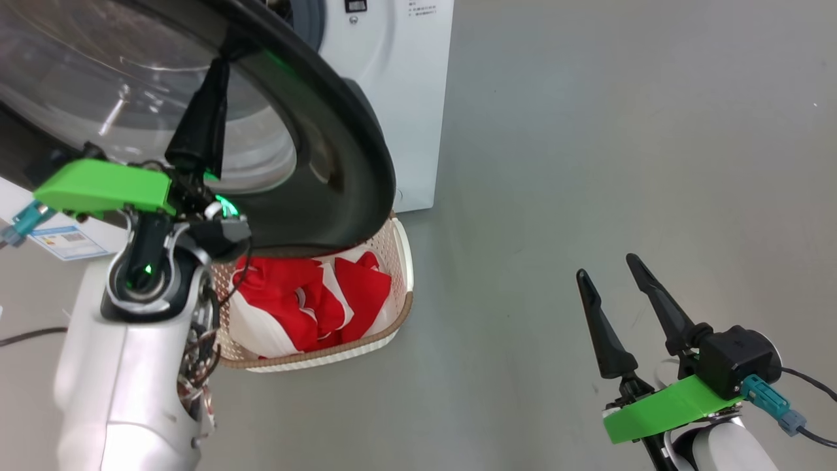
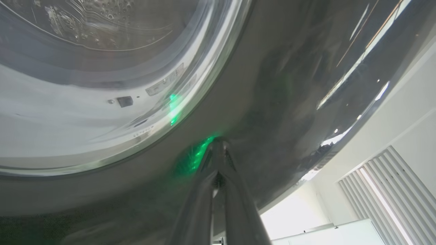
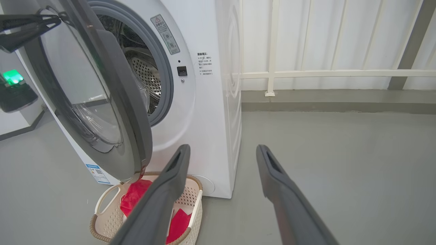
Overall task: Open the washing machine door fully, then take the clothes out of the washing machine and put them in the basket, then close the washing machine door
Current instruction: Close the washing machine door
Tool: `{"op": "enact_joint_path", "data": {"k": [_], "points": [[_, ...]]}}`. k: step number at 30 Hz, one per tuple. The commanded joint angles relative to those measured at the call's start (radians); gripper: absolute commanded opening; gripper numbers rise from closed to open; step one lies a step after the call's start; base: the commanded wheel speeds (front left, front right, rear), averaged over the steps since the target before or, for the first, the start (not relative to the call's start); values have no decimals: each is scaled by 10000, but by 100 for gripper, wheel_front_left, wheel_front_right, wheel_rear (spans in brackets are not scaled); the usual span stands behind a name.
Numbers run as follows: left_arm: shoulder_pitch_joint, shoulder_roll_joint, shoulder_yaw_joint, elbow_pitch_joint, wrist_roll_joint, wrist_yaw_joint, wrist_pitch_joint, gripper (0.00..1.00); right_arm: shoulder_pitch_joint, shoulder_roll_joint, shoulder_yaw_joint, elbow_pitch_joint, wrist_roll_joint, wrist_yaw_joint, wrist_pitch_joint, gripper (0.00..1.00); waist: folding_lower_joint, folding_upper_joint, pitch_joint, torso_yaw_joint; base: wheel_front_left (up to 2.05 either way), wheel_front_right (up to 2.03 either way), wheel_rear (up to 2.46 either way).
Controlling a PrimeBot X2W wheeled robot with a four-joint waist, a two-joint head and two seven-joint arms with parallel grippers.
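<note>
Left gripper (image 2: 218, 142) closed, tips on washing machine door (image 2: 289, 85) frame, right gripper (image 1: 606, 266) spread empty, clothes (image 1: 307, 301) in basket (image 1: 400, 255)

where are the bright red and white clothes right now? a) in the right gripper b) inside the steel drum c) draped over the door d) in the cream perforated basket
d: the bright red and white fabric clothes lie heaped in the cream-white perforated plastic basket, under the edge of the glossy black round door.

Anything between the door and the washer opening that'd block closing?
Nothing visible in the gap between the washing machine door and the washing machine. The basket sits under the door's lower edge; clearance there unclear.
</note>
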Motion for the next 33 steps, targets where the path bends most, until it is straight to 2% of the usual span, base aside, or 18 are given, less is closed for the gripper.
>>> {"op": "enact_joint_path", "data": {"k": [1,23,33], "points": [[-547,193,109,-87,19,-222,-177,0,-352,-33,252,-245,99,48,-91,100,0,0,106,-33,0,0,0],[-2745,193,-378,1601,-110,-710,-1045,0,-728,-33,379,-290,208,48,-91,100,0,0,1016,-200,0,0,0],[-2630,223,-383,1903,9,-824,-1013,0,-778,-33,258,-203,225,48,-91,100,0,0,847,-171,0,0,0]]}}
